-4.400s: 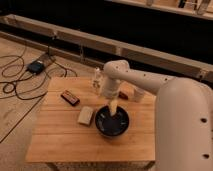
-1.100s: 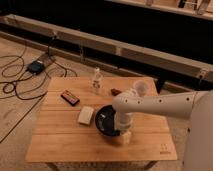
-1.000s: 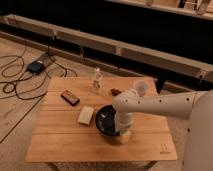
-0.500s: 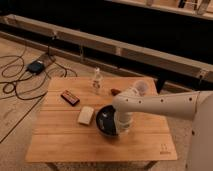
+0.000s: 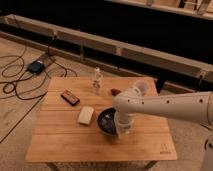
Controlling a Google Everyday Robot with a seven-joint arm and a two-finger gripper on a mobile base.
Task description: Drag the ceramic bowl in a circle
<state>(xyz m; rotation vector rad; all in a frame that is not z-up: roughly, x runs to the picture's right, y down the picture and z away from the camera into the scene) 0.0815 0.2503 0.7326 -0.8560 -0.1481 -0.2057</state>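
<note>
The jaws of the gripper (image 5: 123,129) are clenched. They point straight down at the right-hand rim of the round, shallow, dark navy-black glossy ceramic bowl (image 5: 106,122), and they appear to pinch that rim. The wrist above them hides the exact contact.

The rest of the ceramic bowl spreads to the left of the jaws, with its dark hollow open to view. It sits flat on the light wooden slatted counter (image 5: 65,142), about halfway between the left and right edges and somewhat nearer the front edge than the back.

The thick white arm (image 5: 165,106) rises from the jaws, bends at a rounded elbow above the counter's right half, and runs out past the right edge.

Just beside the bowl on its left, but apart from it, lies a pale rectangular block (image 5: 86,115). Farther toward the back-left corner lies a flat brown rectangular bar (image 5: 70,97), set at an angle. A small clear bottle (image 5: 97,80) stands upright near the middle of the back edge. A small reddish-brown item (image 5: 115,91) lies just to its right, too small to identify.

On the floor beyond the back-left corner sit a black box (image 5: 36,66) and loose dark cables (image 5: 12,85).
</note>
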